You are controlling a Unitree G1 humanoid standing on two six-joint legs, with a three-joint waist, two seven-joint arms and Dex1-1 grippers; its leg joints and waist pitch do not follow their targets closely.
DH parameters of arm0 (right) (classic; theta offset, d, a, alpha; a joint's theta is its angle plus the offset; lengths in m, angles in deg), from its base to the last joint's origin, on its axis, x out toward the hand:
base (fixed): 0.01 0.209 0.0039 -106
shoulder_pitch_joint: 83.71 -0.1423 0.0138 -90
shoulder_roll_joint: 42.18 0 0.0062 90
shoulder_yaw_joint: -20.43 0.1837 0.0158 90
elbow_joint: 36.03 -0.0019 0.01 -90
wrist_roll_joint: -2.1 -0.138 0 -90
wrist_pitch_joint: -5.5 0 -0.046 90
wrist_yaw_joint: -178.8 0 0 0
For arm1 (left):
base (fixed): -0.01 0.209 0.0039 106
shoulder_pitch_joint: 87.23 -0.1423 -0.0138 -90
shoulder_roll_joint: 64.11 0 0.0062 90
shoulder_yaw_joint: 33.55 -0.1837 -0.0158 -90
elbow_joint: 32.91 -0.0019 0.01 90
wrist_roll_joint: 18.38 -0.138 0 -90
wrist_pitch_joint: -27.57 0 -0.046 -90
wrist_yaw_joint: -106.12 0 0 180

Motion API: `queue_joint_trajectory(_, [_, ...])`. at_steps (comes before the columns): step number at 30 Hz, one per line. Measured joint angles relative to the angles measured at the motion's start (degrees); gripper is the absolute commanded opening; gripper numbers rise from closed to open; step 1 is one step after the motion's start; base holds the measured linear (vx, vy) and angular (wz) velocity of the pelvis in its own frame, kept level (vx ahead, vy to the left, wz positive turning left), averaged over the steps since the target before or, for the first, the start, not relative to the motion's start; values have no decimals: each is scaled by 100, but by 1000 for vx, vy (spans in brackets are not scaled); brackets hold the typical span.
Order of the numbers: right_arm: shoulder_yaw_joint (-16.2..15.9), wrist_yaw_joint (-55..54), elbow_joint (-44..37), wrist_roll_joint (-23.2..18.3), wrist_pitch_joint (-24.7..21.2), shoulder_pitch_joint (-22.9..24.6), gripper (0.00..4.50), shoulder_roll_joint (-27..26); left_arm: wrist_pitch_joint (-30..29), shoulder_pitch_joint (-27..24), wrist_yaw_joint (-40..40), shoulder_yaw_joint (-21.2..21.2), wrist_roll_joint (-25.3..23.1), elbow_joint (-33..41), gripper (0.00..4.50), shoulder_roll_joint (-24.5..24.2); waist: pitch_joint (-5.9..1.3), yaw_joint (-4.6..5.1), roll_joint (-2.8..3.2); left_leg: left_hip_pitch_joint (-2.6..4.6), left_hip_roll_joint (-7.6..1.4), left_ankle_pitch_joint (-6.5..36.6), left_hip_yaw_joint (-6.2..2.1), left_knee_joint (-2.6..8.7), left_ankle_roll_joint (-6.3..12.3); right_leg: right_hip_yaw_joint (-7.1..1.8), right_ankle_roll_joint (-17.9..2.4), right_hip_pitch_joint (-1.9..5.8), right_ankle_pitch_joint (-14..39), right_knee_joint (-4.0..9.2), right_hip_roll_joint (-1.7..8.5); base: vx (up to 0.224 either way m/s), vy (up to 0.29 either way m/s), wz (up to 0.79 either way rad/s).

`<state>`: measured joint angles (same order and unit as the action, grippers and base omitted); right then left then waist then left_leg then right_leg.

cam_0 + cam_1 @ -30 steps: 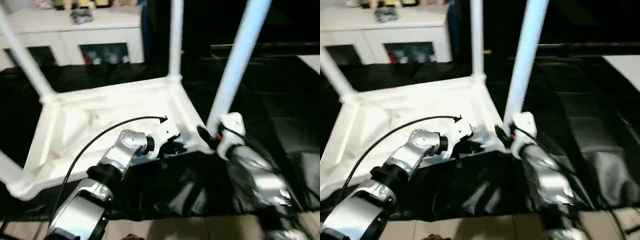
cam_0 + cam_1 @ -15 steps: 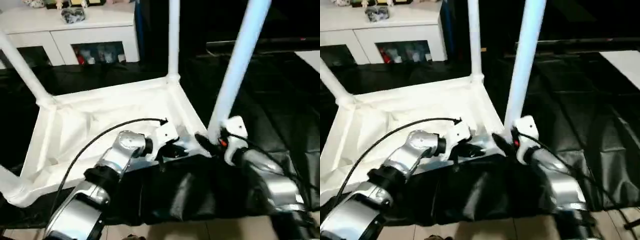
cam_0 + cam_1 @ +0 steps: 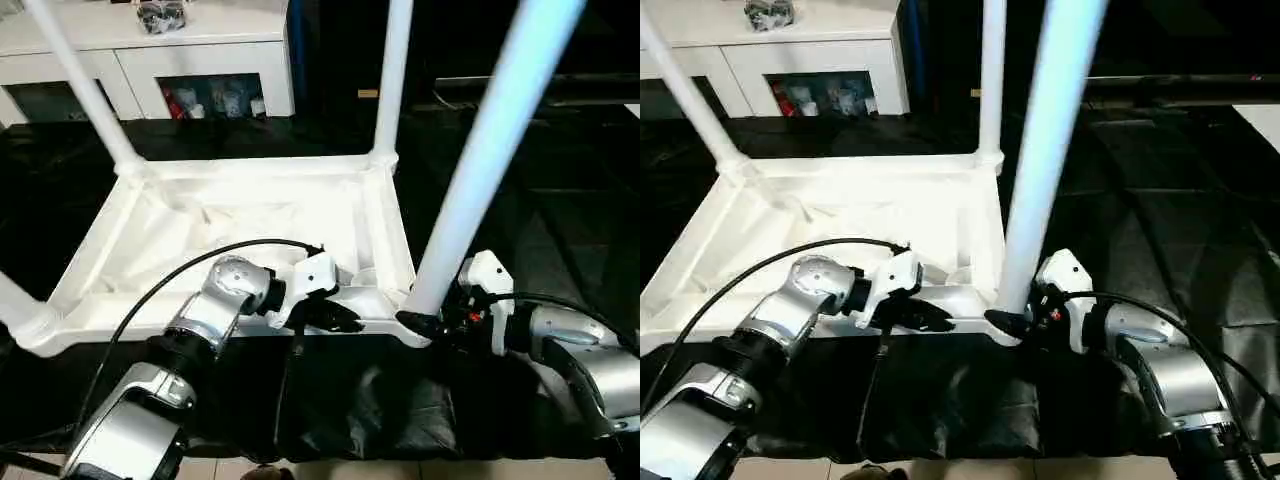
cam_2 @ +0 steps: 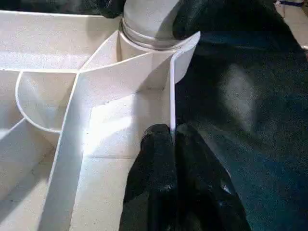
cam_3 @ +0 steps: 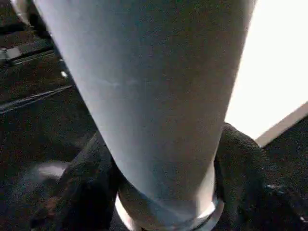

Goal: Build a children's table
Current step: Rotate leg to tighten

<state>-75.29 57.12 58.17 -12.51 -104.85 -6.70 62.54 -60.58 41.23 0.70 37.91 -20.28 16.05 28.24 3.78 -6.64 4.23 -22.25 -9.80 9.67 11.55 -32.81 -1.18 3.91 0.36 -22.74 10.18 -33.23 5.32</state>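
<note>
the children's table (image 3: 250, 215) lies upside down on black sheeting (image 3: 560, 200) (legs up). left gripper (image 4: 172, 144) pinches its near rim; right gripper (image 5: 163, 192) seemingly clasps the near-right leg (image 3: 480, 160) base.

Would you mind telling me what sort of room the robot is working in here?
Probably a furnished indoor room, perhaps a home or a mock-up of one: a white cabinet holds small items, and the children's table lies upside down on a black sheet over pale flooring.

upturned children's table (image 3: 250, 215) on sheet (image 3: 560, 230), cabinet (image 3: 150, 50) behind
</note>
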Motion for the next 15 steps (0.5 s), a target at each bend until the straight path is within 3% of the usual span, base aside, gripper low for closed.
queue_joint_trajectory(8, [-257, 446, 120, 89, 139, -253, 213, 69, -267, -210, 122, -2, 11, 437, 0, -229, -1, 27, -144, 9, -4, 0, 11, -5, -6, -8, 2, -6, 1, -22, 3, 0, 0, 0])
queue_joint_trajectory(11, [-370, 458, 335, 147, 310, -383, 208, -143, -401, -338, 147, 12, 51, 726, 0, -472, 8, 86, -287, 19, -8, -4, 16, -4, -14, -12, 0, -32, 9, -69, 3, 0, 0, 0])
queue_joint_trajectory(15, [-501, 464, 496, 179, 430, -500, 205, -291, -484, -491, 159, 78, 64, 963, 0, -655, 11, 152, -345, 30, -8, -5, 14, -4, -18, -13, 0, -36, 9, -81, 3, 0, 0, 0])
